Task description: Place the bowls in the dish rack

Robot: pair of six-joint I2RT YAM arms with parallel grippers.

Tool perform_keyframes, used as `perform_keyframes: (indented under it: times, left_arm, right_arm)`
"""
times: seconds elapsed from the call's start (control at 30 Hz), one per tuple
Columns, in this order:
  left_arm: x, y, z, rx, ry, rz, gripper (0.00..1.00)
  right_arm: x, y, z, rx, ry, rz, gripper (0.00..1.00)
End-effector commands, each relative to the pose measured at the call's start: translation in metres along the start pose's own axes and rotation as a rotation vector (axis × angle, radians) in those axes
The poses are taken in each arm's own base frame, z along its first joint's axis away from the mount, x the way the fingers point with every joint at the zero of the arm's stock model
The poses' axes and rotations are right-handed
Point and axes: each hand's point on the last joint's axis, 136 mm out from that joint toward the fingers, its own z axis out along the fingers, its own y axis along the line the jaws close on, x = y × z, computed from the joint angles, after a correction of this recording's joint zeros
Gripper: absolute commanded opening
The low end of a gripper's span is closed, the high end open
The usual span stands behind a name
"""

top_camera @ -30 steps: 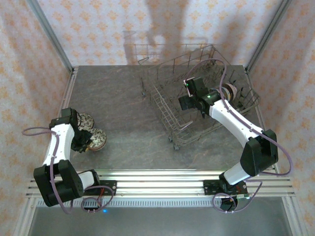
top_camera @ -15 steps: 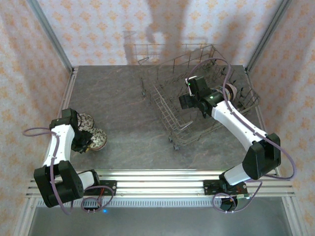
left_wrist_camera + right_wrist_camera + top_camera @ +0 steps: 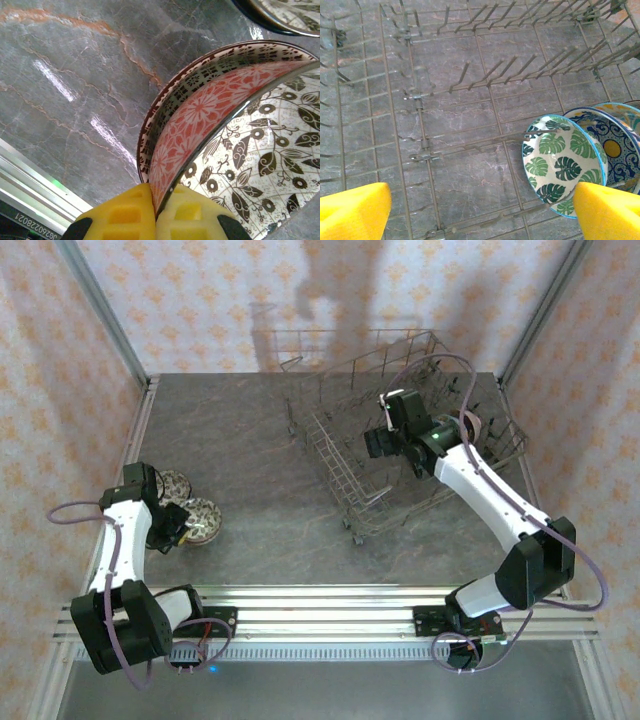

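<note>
Glossy glazed ceramic bowls (image 3: 200, 110); metal wire dish rack (image 3: 423, 145); polished marbled table (image 3: 75, 75).

The back wall (image 3: 200, 300) carries pale pink wallpaper with a repeating orange floral motif; the left wall (image 3: 50, 390) and the right wall (image 3: 600, 390) wear the same paper; slim aluminium posts (image 3: 102, 310) run up the two far corners; soft grey shadows (image 3: 320, 310) fall across the back wall near its middle; the table top (image 3: 240, 430) is a dark grey stone-look surface with faint orange veins (image 3: 95, 29); bright streaks of light (image 3: 55, 80) glint on it in the left wrist view; ribbed aluminium rails (image 3: 330, 605) span the near edge; beyond them, nearest the camera, lies a plain grey surface (image 3: 330, 695).
</note>
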Motion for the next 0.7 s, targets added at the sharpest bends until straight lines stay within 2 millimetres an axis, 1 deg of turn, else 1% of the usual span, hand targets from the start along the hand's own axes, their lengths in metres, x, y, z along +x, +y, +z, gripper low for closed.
perform_keyframes:
  times: [0.0, 0.17, 0.27, 0.37, 0.47, 0.6, 0.67]
  left_arm:
    - [-0.008, -0.017, -0.017, 0.097, -0.053, 0.038, 0.00]
    - [-0.012, -0.021, -0.032, 0.131, -0.119, 0.089, 0.00]
    - [-0.011, -0.029, -0.039, 0.188, -0.141, 0.106, 0.00]
    - [-0.011, -0.041, -0.052, 0.241, -0.176, 0.138, 0.00]
    - [-0.008, -0.058, -0.070, 0.298, -0.204, 0.195, 0.00]
    - [0.002, -0.090, -0.096, 0.414, -0.220, 0.271, 0.00]
    - [0.007, -0.106, -0.108, 0.459, -0.231, 0.307, 0.00]
  right_arm:
    - [-0.013, -0.005, -0.023, -0.009, -0.028, 0.051, 0.93]
    - [-0.021, -0.006, -0.038, -0.006, -0.049, 0.076, 0.93]
    - [-0.027, -0.007, -0.051, 0.004, -0.059, 0.081, 0.93]
    - [-0.034, -0.006, -0.064, -0.003, -0.072, 0.095, 0.92]
    - [-0.042, 0.001, -0.076, -0.046, -0.092, 0.139, 0.91]
    - [-0.050, 0.023, -0.087, -0.138, -0.097, 0.173, 0.87]
    - [-0.053, 0.034, -0.089, -0.162, -0.094, 0.172, 0.86]
